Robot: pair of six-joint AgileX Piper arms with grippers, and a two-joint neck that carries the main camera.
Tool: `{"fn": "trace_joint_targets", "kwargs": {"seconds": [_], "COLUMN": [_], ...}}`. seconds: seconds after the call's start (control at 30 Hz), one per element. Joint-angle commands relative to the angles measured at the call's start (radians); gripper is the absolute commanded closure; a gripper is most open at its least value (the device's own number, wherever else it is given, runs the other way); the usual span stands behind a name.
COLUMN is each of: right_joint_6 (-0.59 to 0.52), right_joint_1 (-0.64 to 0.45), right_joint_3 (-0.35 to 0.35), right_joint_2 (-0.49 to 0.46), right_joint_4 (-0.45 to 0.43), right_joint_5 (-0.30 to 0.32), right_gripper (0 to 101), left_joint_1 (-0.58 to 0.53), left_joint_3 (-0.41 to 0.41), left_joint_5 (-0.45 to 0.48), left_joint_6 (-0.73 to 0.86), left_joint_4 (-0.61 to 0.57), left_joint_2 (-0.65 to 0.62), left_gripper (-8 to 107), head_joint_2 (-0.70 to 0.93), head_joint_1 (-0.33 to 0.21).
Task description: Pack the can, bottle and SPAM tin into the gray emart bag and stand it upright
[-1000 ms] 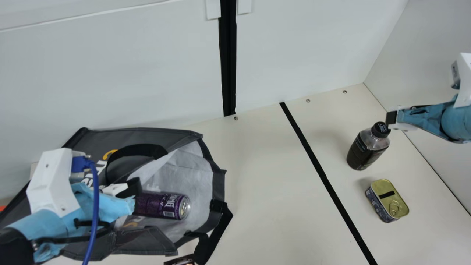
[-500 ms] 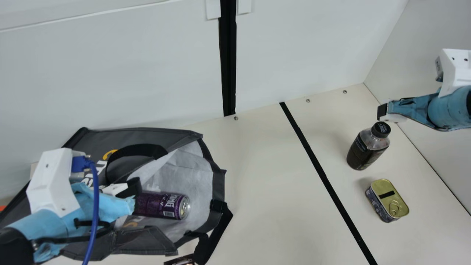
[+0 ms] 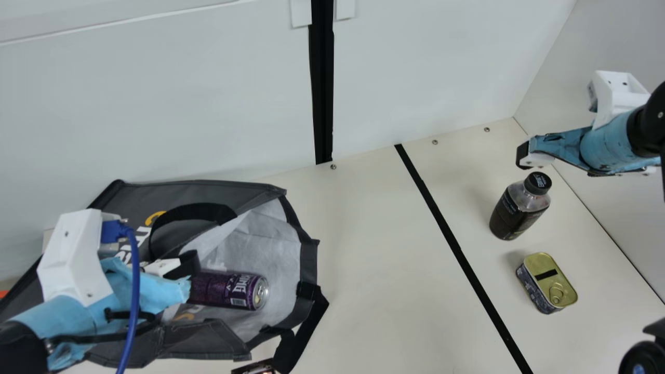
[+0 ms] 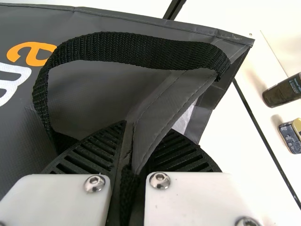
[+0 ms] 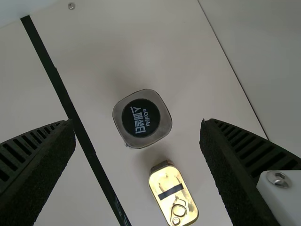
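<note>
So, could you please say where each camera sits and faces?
Main view: on the neck, looking down across the table; both arms show.
Left wrist view: on left arm, facing the bag; left claw shows, clamping it.
Right wrist view: on right arm, facing down at bottle and SPAM tin; open right claw shows.
All share bottle and tin.

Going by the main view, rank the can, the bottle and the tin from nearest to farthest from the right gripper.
1. Bottle: standing on the right side, just below the right gripper.
2. Tin: also on the right side, past the bottle.
3. Can: far over on the left, lying in the bag.
</note>
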Motion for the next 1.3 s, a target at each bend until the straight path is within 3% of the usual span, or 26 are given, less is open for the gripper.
{"fn": "trace_joint_targets", "kwargs": {"seconds": [0.0,0.6,1.27], "right_joint_6": [0.003,0.03,0.041], "right_joint_1": [0.003,0.029,0.025], "right_joint_3": [-0.008,-0.052,-0.038], "right_joint_2": [0.021,0.165,0.203], "right_joint_4": [0.002,-0.01,-0.024], "right_joint_5": [0.004,-0.005,-0.011], "right_gripper": [6,6,6], "left_joint_1": [0.0,0.0,0.0], "left_joint_3": [0.0,0.0,0.0], "left_joint_5": [0.0,0.0,0.0], "left_joint_6": [0.0,0.0,0.0], "left_joint_4": [0.0,0.0,0.0], "left_joint_2": [0.0,0.0,0.0], "left_gripper": [107,107,107], "head_joint_2": [-0.002,-0.002,-0.002], "head_joint_1": [-0.023,-0.023,-0.023]}}
